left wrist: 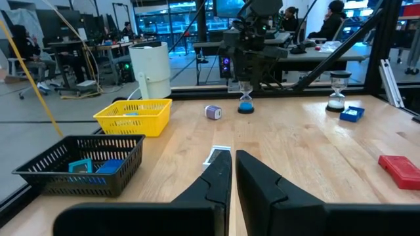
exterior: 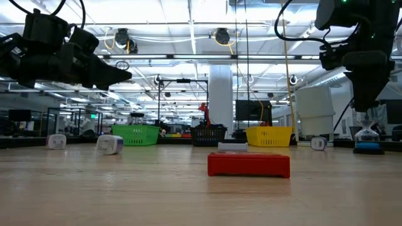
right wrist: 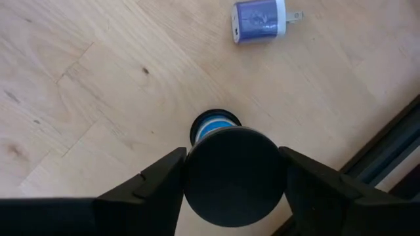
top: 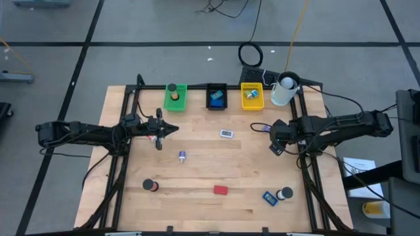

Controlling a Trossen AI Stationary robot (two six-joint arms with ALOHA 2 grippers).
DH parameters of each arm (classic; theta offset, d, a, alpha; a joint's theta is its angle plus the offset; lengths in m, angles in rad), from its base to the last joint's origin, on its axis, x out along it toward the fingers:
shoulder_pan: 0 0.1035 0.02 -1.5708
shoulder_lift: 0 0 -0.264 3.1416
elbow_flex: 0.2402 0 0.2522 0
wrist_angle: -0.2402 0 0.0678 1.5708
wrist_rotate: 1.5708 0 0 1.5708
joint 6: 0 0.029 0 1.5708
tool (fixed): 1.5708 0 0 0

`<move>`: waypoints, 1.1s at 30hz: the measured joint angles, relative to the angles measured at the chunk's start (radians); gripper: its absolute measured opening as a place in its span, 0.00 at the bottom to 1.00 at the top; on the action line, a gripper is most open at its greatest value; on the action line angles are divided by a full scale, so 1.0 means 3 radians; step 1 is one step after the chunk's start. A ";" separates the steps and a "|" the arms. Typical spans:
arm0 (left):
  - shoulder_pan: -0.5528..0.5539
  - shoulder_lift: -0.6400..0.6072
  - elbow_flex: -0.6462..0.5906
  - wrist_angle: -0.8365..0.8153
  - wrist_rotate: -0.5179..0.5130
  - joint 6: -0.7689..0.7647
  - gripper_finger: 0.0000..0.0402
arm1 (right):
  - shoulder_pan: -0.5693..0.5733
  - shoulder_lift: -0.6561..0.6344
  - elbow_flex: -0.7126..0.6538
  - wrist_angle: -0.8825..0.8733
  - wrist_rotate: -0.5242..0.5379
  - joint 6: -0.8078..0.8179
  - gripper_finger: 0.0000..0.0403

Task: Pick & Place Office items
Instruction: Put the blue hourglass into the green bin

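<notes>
My right gripper (right wrist: 233,172) straddles the blue-sand, black-capped hourglass (right wrist: 234,176), fingers clamped on its cap. My left gripper (left wrist: 233,172) is pinched shut, empty. 3 trays hold items; about 7 remain on the wooden surface (top: 203,170), toward 6 o'clock.

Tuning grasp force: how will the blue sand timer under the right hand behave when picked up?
The blue sand timer stands tall on a small base: a nudge probably tips it. Its clear narrow waist looks fragile. The closed right hand grips its round black cap; that curve might slip.
</notes>
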 joint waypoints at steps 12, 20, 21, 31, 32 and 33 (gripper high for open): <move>0.0000 0.0000 0.0000 0.0001 -0.0001 0.0024 0.08 | 0.0000 0.0003 0.0092 0.0243 -0.0334 -0.0002 0.54; 0.0000 0.0000 0.0000 0.0004 -0.0037 0.0067 0.08 | -0.0008 0.0351 0.0499 0.0942 -0.0437 -0.0369 0.55; 0.0000 0.0000 0.0000 0.0006 -0.0045 0.0066 0.08 | -0.0024 0.0462 0.0606 0.0998 -0.0439 -0.0484 0.54; 0.0000 0.0001 0.0000 0.0033 -0.0058 0.0034 0.08 | -0.0506 0.2039 0.2299 0.1071 -0.0607 -0.1859 0.56; 0.0000 0.0001 0.0000 0.0030 -0.0058 0.0035 0.08 | -0.0551 0.2202 0.2477 0.1030 -0.0606 -0.1990 0.55; 0.0000 0.0001 0.0000 0.0025 -0.0058 0.0044 0.08 | -0.0589 0.2363 0.2658 0.0984 -0.0602 -0.2117 0.55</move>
